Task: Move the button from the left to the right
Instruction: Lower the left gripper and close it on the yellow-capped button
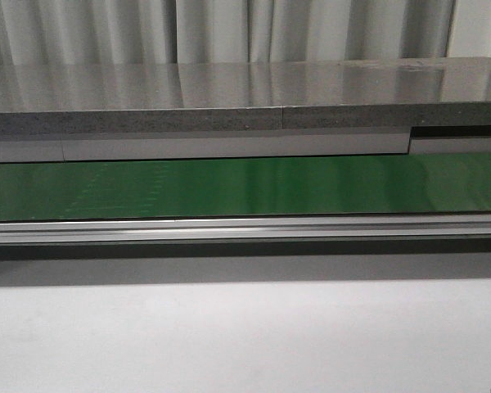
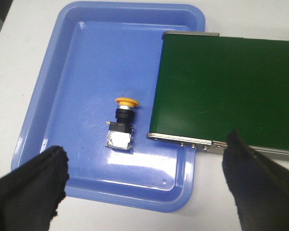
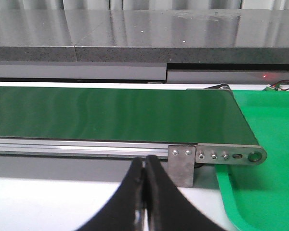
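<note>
The button (image 2: 121, 124), a yellow round head on a black boxy body, lies on its side in the blue tray (image 2: 58, 96) in the left wrist view. My left gripper (image 2: 144, 185) hangs wide open above the tray's near rim, its black fingers (image 2: 26, 187) well apart, the button a little beyond them and untouched. In the right wrist view my right gripper (image 3: 145, 166) is shut with nothing between its fingers, in front of the green conveyor belt (image 3: 111, 113). The front view shows neither gripper nor the button.
The green conveyor belt (image 1: 245, 187) runs across the front view, its metal side rail (image 1: 245, 229) facing me. One belt end (image 2: 226, 86) overlaps the blue tray. A green tray (image 3: 265, 144) sits at the belt's other end. A grey counter (image 1: 245, 98) lies behind.
</note>
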Action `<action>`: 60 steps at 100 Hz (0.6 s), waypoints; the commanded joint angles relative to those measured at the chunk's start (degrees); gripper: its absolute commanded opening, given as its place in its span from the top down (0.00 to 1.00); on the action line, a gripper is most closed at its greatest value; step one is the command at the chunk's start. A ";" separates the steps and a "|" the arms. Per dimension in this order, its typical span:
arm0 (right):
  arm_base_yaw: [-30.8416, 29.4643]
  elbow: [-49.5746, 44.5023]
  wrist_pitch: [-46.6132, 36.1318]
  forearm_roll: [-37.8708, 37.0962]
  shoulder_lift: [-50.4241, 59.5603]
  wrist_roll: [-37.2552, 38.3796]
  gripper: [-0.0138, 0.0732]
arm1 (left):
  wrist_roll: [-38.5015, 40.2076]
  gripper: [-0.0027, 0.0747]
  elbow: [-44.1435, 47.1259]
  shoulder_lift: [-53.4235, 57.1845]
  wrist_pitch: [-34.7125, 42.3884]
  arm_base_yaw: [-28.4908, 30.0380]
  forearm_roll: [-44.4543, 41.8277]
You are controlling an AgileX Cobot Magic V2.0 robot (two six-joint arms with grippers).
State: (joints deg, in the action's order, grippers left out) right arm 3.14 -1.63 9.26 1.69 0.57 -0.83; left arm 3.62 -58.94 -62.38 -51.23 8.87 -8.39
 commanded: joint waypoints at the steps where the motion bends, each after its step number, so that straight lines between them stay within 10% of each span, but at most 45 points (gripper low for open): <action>1: -0.07 0.86 -4.80 0.20 1.20 0.03 0.92 | -6.91 0.16 -4.71 -3.95 1.34 3.82 5.32; 60: -0.07 0.86 -4.80 0.20 1.20 0.03 0.92 | -16.81 0.17 -13.55 -34.03 1.71 17.20 14.55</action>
State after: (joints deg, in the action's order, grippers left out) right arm 3.14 -1.63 9.26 1.69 0.57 -0.83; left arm -12.95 -70.72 -96.47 -51.45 26.02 4.97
